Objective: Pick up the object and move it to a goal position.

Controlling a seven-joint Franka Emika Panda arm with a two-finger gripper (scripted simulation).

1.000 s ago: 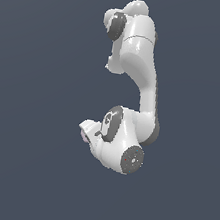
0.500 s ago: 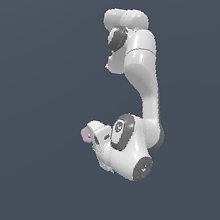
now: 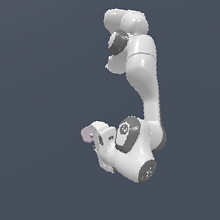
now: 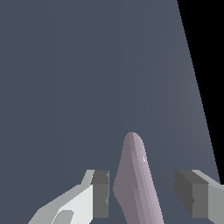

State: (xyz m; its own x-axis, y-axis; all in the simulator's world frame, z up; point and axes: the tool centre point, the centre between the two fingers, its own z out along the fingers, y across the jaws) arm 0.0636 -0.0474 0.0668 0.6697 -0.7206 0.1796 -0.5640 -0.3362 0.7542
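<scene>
Two fingers [image 4: 101,194] of the gripper [image 4: 144,194] stand spread, the object [image 4: 135,183] between them edge-on with a gap on each side. In the exterior view the slab shows at the arm's [image 3: 142,82] left tip. This looks like the grasp step; next, closing squarely. No containers appear.

A bare simulated space, not a real room: a flat, even slate-grey ground [image 3: 33,94] fills the view behind a smooth, faceted white robot arm [image 3: 142,82], with a black void [image 4: 210,65] past its edge.
</scene>
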